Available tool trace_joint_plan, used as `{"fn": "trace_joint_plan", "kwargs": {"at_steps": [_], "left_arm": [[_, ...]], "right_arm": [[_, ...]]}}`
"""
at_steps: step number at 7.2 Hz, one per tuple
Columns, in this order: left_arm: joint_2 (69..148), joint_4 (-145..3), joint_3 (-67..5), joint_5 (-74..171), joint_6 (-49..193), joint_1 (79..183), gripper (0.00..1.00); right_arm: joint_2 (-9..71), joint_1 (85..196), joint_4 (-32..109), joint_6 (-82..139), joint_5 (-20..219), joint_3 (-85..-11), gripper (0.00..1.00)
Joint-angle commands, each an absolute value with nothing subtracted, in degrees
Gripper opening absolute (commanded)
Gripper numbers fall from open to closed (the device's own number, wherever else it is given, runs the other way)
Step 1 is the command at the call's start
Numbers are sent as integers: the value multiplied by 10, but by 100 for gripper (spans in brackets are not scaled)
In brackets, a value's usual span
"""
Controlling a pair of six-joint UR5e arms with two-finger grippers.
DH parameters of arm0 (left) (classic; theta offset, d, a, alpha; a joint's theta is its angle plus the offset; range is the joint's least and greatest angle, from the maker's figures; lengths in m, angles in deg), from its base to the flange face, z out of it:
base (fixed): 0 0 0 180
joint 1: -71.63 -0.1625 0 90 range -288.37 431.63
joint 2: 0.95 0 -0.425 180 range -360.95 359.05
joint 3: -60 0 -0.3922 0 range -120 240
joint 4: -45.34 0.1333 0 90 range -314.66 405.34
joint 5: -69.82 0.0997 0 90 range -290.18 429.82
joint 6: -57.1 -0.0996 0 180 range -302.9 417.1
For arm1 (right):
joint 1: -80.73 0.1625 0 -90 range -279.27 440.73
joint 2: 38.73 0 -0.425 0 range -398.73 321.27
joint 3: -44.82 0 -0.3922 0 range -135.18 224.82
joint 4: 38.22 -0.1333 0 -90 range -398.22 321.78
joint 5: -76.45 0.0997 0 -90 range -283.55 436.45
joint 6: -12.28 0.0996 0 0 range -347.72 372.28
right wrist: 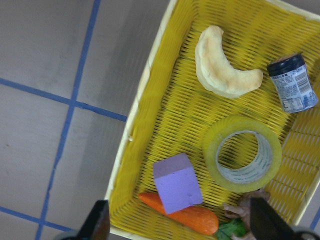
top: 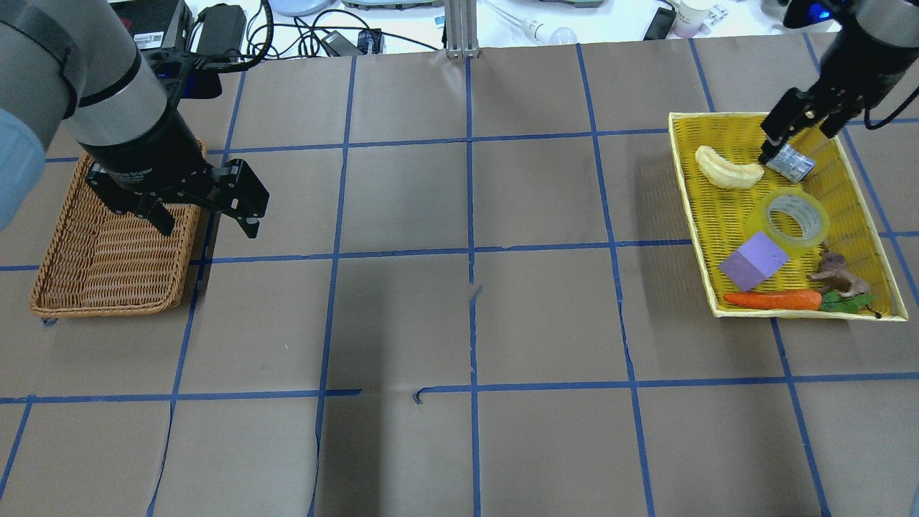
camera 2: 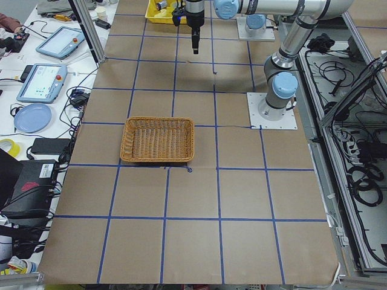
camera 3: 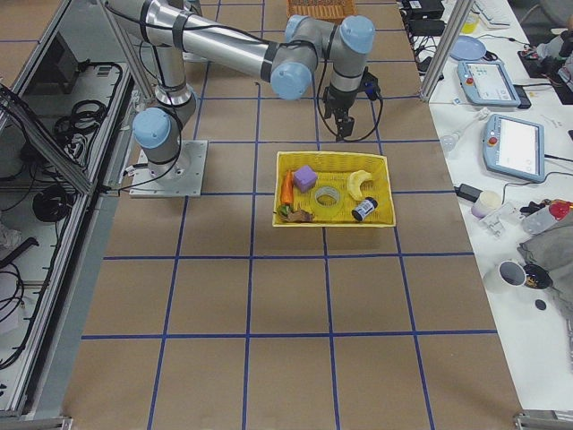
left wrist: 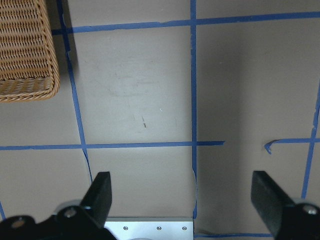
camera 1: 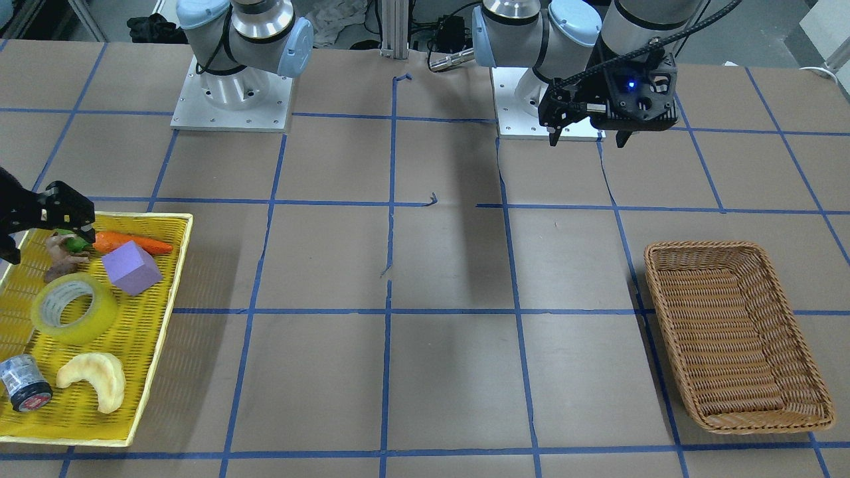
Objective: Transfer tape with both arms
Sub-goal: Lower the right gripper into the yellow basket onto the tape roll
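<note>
Tape (camera 1: 93, 328) lies flat in the yellow tray (top: 718, 230), with a purple block (top: 754, 261) at its seven o'clock and a bread crescent (top: 726, 169) at eleven in the overhead view. The right gripper (top: 798, 138) hangs over the tray, jaws spread and empty. The left gripper (top: 208, 226), likewise spread, hangs near the wicker basket (top: 93, 266).

A wide table (top: 402, 316) covered in brown paper, marked into large squares by blue tape lines. Two containers sit directly on it, well apart: a brown wicker basket (top: 93, 266) on the robot's left and a yellow mesh tray (top: 725, 208) on its right. Along the robot's edge lie two metal plates bolted down: one base plate (camera 1: 192, 116) and a second base plate (camera 1: 514, 126).
</note>
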State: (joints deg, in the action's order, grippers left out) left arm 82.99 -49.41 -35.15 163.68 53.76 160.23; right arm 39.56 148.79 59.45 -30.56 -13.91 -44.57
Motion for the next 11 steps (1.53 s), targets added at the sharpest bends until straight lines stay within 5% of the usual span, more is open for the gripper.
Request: {"fn": "trace_joint_plan", "kwargs": {"at_steps": [1,4,6,8,9,10,11], "left_arm": [[830,-495,-352,1637,538,1602,100],[832,-493,-354,1636,538,1603,100],[833,-492,-354,1636,538,1603,100],[833,-492,-354,1636,538,1603,100],[833,-492,-354,1636,538,1603,100],[833,-492,-354,1636,538,1603,100],[833,-493,-354,1636,538,1603,100]], "right_arm": [[354,1423,728,-435,-167,-516,94],[284,1403,861,-457,-162,-557,92],[263,1401,879,-458,-162,-557,79],[254,1401,879,-446,-160,-559,53],[254,1401,880,-432,-163,-557,19],[254,1401,879,-422,-167,-556,1],[255,1401,879,-412,-167,-555,0]]}}
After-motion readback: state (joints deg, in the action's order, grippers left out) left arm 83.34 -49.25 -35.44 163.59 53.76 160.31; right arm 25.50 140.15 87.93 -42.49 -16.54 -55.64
